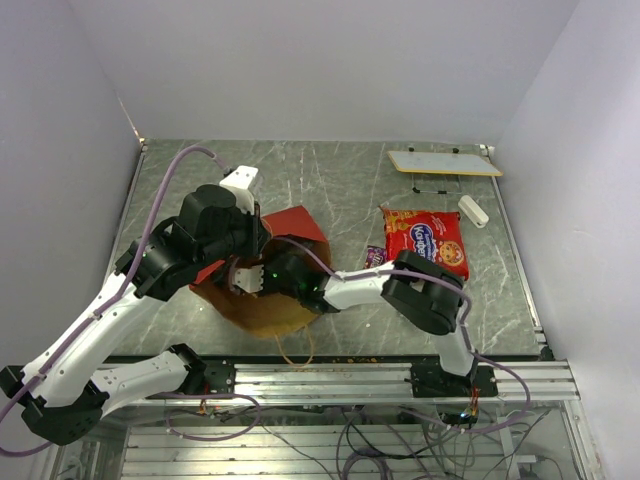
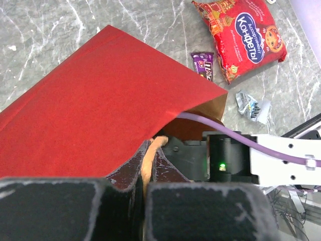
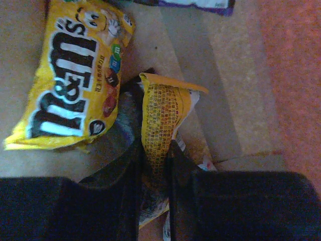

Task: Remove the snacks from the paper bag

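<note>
Red paper carrier bag (image 2: 100,110), brown kraft inside: left gripper (image 2: 146,173) pinched tight on handle. Right gripper (image 3: 153,163) inside bag, jaws closed on small yellow-orange foil packet (image 3: 163,108) beside yellow M&M's pouch (image 3: 70,85).

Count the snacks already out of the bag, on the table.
3: big red packet right of the paper bag; small purple bar between them; crumpled silvery wrapper near the bag's mouth. The right arm may hide more.

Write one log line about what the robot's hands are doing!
left hand: clamped on paper bag handle | right hand: inside bag, pinching small yellow packet | out on table: red packet, purple wrapper
</note>
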{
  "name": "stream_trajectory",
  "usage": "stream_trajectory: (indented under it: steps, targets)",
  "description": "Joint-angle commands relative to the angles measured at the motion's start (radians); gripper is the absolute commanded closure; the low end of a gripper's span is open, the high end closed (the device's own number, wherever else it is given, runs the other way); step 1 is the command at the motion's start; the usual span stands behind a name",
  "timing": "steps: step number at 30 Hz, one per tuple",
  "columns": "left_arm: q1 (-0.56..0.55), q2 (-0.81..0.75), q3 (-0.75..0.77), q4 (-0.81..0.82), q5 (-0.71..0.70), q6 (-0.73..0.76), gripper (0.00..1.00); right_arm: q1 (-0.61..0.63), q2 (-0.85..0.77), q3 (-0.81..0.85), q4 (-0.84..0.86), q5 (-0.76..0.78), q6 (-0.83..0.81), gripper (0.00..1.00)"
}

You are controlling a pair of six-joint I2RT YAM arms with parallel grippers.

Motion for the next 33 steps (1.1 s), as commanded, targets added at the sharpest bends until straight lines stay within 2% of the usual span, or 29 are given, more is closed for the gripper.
stream_trajectory:
  steps: [1, 11, 17, 25, 29, 33]
  targets:
    - [0.001, 0.001, 0.037, -0.016, -0.032, -0.041, 0.93, 0.01, -0.14, -0.036, -0.014, -0.073, 0.062, 1.0]
    - [0.001, -0.016, -0.01, 0.047, -0.077, -0.202, 0.93, 0.018, -0.354, -0.193, -0.075, -0.282, 0.137, 1.0]
    - [0.002, -0.02, -0.018, 0.04, -0.113, -0.242, 0.93, 0.019, -0.59, -0.263, -0.226, -0.438, 0.165, 1.0]
    - [0.001, -0.051, -0.096, 0.066, -0.152, -0.34, 0.93, 0.02, -0.955, -0.302, -0.53, -0.389, 0.287, 1.0]
    - [0.001, -0.057, -0.106, 0.067, -0.169, -0.363, 0.93, 0.019, -1.073, -0.24, -0.693, -0.278, 0.356, 1.0]
    - [0.001, -0.044, -0.114, 0.054, -0.192, -0.381, 0.93, 0.02, -1.136, -0.228, -0.716, -0.095, 0.408, 1.0]
